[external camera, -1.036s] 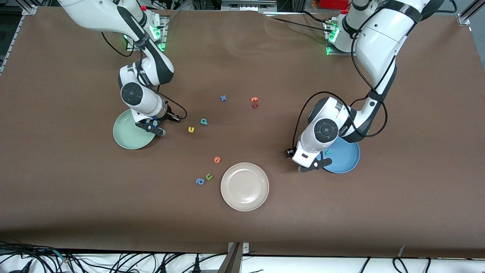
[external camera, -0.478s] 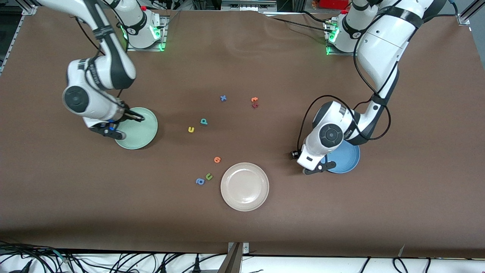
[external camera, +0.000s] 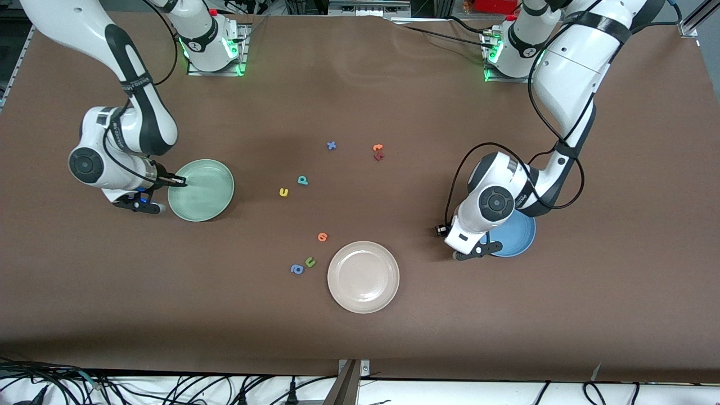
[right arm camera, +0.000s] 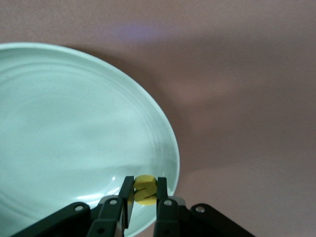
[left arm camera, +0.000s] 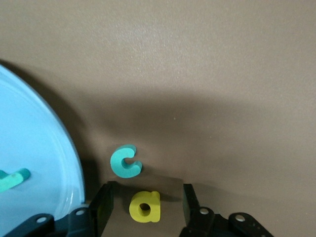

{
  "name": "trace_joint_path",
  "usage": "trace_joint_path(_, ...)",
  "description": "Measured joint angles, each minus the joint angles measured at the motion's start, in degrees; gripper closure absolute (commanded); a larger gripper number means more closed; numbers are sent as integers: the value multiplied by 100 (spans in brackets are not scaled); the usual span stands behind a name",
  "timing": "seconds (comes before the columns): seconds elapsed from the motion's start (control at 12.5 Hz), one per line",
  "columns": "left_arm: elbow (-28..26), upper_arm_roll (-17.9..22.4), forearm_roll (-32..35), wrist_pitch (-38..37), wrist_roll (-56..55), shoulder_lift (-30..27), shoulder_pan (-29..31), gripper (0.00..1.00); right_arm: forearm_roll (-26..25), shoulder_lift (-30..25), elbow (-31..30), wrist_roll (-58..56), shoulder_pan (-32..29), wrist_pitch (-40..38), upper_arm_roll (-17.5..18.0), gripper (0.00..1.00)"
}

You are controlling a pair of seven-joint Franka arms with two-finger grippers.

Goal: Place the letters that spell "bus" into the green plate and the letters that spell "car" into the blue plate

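My right gripper (right arm camera: 145,183) is shut on the yellow "s" (right arm camera: 145,190), just over the rim of the green plate (right arm camera: 74,123). In the front view that gripper (external camera: 140,205) is at the green plate's (external camera: 201,190) edge toward the right arm's end of the table. My left gripper (left arm camera: 146,192) is open, low on the table beside the blue plate (left arm camera: 29,143), its fingers on either side of the yellow "a" (left arm camera: 145,207) without touching it. The teal "c" (left arm camera: 126,161) lies next to the "a". The teal "r" (left arm camera: 14,179) lies in the blue plate. The yellow "u" (external camera: 284,192) and teal "b" (external camera: 302,180) lie mid-table.
A beige plate (external camera: 363,277) sits nearer the front camera. Near it lie an orange letter (external camera: 322,237), a green "u" (external camera: 310,261) and a blue "a" (external camera: 297,269). A blue "x" (external camera: 332,145) and an orange and a dark red letter (external camera: 378,152) lie farther back.
My right gripper swung from the green plate's mid-table side across it to its outer edge. The left gripper shifted slightly beside the blue plate.
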Motion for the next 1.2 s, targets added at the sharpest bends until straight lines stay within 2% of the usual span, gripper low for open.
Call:
trace_joint_path(0.08, -27, -1, 0, -27, 0, 2, -16, 44, 0, 25, -4, 0, 13, 22, 12, 99)
trace_joint_path(0.16, -47, -6, 0, -28, 0, 1, -22, 51, 1, 25, -3, 0, 18, 29, 18, 71)
trace_joint_path(0.24, -46, -8, 0, -28, 0, 1, -21, 62, 1, 25, -3, 0, 18, 34, 18, 13)
trace_joint_path(0.32, -36, -21, 0, -27, 0, -3, -21, 77, 1, 25, -4, 0, 18, 34, 18, 1)
trace_joint_path(0.4, -31, -36, 0, -27, 0, -7, -22, 93, 1, 25, -3, 0, 18, 34, 18, 1)
trace_joint_path(0.48, -31, -37, 0, -27, 0, -7, -20, 99, 2, 23, -3, 0, 18, 23, 18, 1)
trace_joint_path(0.64, -28, -39, 0, -31, 0, -15, -19, 99, 8, -34, 20, 21, 19, -127, 45, 1)
trace_joint_path(0.8, 8, -38, 0, -216, 0, -45, -10, 99, 25, -253, 76, 378, 21, -383, 247, 1)
trace_joint_path(0.96, 70, -38, 0, -516, 0, -195, -5, 99, 30, -505, 84, 1204, 35, -538, 726, 1)
trace_joint_path(1.2, 82, -35, 0, -862, 0, -486, 24, 99, 81, -582, 145, 2661, 96, -408, 1624, 1)
